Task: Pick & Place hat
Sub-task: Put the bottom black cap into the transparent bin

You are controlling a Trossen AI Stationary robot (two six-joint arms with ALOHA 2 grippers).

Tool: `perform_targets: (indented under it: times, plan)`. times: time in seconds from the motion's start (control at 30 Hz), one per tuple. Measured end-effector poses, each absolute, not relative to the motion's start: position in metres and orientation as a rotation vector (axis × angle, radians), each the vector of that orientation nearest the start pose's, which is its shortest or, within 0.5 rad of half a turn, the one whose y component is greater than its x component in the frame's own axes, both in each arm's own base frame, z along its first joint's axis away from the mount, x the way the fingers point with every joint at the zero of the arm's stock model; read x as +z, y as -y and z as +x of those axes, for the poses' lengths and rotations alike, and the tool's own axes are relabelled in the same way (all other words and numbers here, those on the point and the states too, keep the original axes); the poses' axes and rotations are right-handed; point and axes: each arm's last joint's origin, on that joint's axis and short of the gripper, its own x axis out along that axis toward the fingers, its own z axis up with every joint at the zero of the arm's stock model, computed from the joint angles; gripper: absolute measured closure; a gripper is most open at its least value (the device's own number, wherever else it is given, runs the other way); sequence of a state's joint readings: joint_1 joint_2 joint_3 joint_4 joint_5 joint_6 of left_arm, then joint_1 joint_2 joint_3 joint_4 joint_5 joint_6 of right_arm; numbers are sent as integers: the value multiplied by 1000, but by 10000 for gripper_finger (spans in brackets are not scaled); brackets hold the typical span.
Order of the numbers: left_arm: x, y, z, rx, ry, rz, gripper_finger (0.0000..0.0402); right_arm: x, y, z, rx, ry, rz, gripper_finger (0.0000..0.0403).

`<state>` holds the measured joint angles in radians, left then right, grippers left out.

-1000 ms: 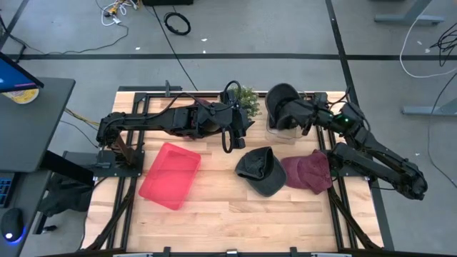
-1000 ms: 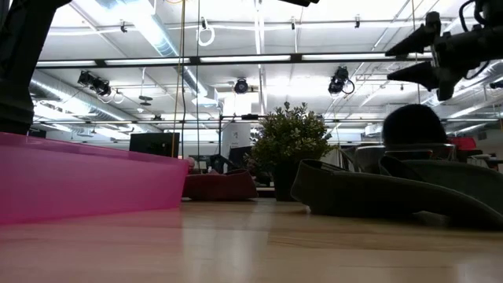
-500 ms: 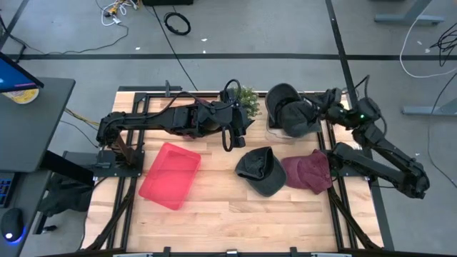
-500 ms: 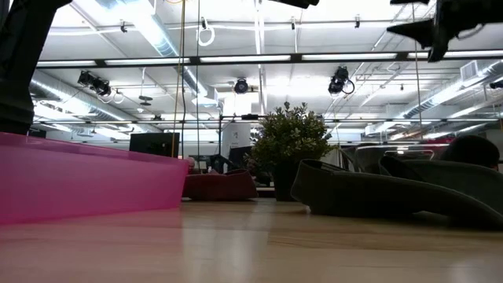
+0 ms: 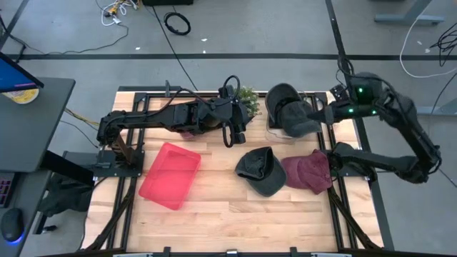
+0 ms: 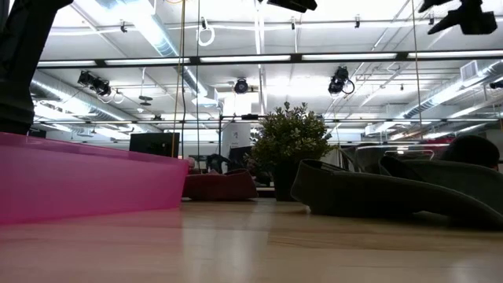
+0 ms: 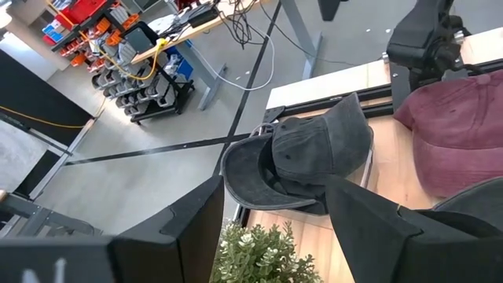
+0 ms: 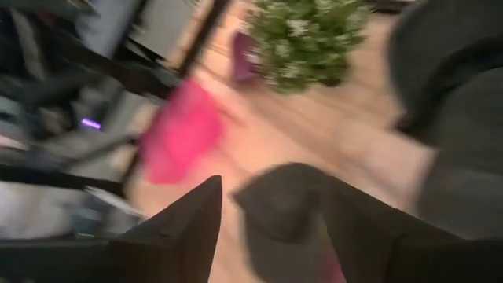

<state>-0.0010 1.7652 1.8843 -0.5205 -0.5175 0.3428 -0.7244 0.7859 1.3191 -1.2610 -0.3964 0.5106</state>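
— What does your overhead view give you that the desk-level one hides?
— The charcoal hat on the clear bin at the desk's back edge, right claw beside it.
— And the claws?
— Right claw's fingers spread, empty, arm raised. Left claw hovers mid-desk near the plant, fingers apart.

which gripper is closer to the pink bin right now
Left. The left gripper hangs above the table just past the pink bin's far right corner. The right gripper is across the table by the dark hat at the back edge.
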Motion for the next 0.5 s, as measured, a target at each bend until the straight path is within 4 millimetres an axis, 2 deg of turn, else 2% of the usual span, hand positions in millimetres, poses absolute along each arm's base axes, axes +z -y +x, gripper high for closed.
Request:
perform_targets:
  times: [0.17, 0.27, 0.4, 0.5]
  plan:
    - [415, -14, 393, 439, -477, 435, 174, 407, 47, 69, -534, -791, 671, 202]
    - [415, -14, 393, 439, -477, 435, 174, 400, 48, 72, -527, -959, 541, 204]
    - [415, -14, 393, 440, -477, 434, 174, 389, 48, 82, -453, -1052, 387, 204]
    - [415, -14, 393, 444, -473, 417, 175, 379, 52, 92, -490, -1149, 300, 204]
